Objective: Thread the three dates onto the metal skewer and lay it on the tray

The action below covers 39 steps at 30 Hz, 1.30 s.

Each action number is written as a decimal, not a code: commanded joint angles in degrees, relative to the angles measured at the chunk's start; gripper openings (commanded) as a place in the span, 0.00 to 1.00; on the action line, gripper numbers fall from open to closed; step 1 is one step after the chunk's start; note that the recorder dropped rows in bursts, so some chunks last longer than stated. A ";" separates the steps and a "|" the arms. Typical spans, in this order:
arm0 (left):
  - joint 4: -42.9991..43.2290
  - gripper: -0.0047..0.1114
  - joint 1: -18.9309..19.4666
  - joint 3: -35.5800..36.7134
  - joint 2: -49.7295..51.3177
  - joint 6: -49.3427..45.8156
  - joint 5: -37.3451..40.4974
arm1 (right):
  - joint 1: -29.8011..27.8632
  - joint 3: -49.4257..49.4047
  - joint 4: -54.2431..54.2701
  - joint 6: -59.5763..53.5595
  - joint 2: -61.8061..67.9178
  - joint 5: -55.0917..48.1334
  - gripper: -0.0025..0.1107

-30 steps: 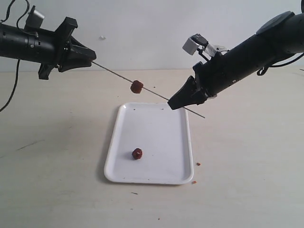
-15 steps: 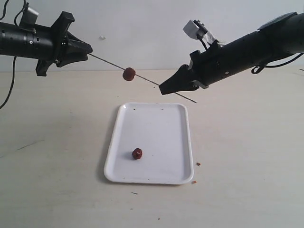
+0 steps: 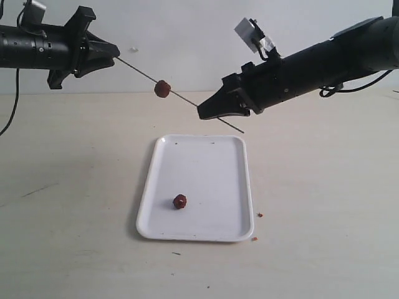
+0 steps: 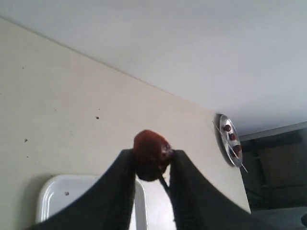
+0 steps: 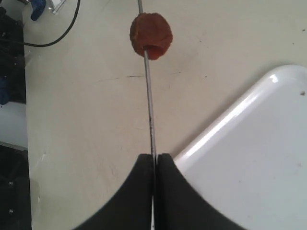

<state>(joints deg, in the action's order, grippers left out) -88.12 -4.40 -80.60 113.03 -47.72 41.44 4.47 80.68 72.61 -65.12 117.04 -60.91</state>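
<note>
Skewer [image 3: 184,98] | wrist view: right claw [image 5: 154,158] pinches it | exterior: date [image 3: 179,201] on tray [image 3: 212,180]

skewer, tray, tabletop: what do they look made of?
The skewer looks like metal: a thin, straight grey rod with a dull sheen. The tray is probably plastic or melamine: glossy white, with a bright highlight along its rim. The table is pale beige, matte and faintly marked; laminate or painted board, cannot tell.
</note>
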 commanded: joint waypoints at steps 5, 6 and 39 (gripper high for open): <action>-0.78 0.10 -3.19 -0.02 -0.29 -4.52 1.26 | 6.86 0.23 5.38 0.64 -0.31 13.86 0.02; -0.78 0.12 -3.19 -0.02 -0.29 -4.52 1.56 | 6.86 0.23 5.89 0.22 -0.31 14.18 0.02; -0.55 0.20 -5.79 -0.02 -0.29 -6.35 3.84 | 6.86 0.33 11.28 -8.13 -0.31 15.45 0.02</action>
<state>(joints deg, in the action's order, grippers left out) -90.03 -9.86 -80.93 113.03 -53.26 42.40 11.29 80.48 82.93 -72.87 117.04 -47.30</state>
